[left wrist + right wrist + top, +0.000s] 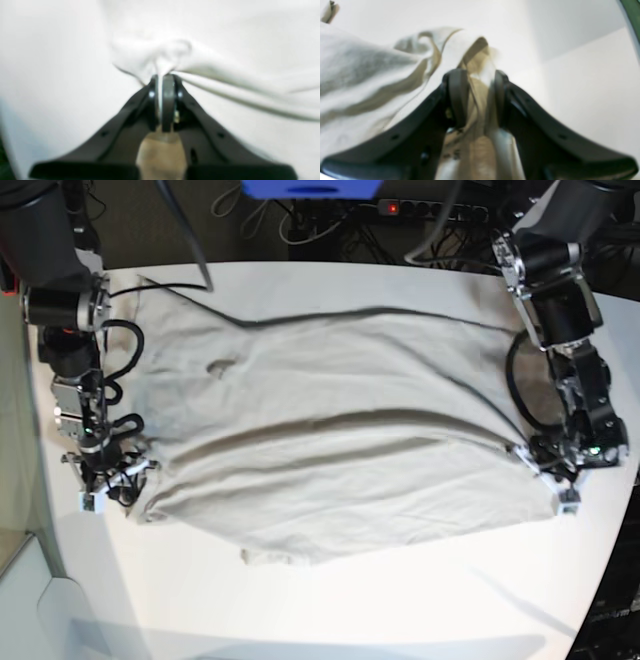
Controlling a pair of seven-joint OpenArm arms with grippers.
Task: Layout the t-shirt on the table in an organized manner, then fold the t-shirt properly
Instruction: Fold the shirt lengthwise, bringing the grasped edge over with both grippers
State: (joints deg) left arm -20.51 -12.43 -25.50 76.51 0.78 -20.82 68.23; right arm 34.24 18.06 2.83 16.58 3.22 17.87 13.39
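The light beige t-shirt (330, 440) lies spread wide across the white table (400, 610), with long creases running side to side. My left gripper (548, 463) is at the shirt's edge on the right side of the base view. In its wrist view this gripper (163, 78) is shut on a pinched bunch of the t-shirt (225, 37), which pulls taut. My right gripper (118, 478) is at the opposite edge on the base view's left. In its wrist view the gripper (476, 75) is part open, with a fold of the t-shirt (357, 65) lying loosely between its pads.
A power strip (430, 208) and cables (190, 240) lie behind the table's far edge. A blue object (310, 187) sits at the back centre. The table's curved rim (50, 580) drops away at the front left, and both arms stand along the side edges.
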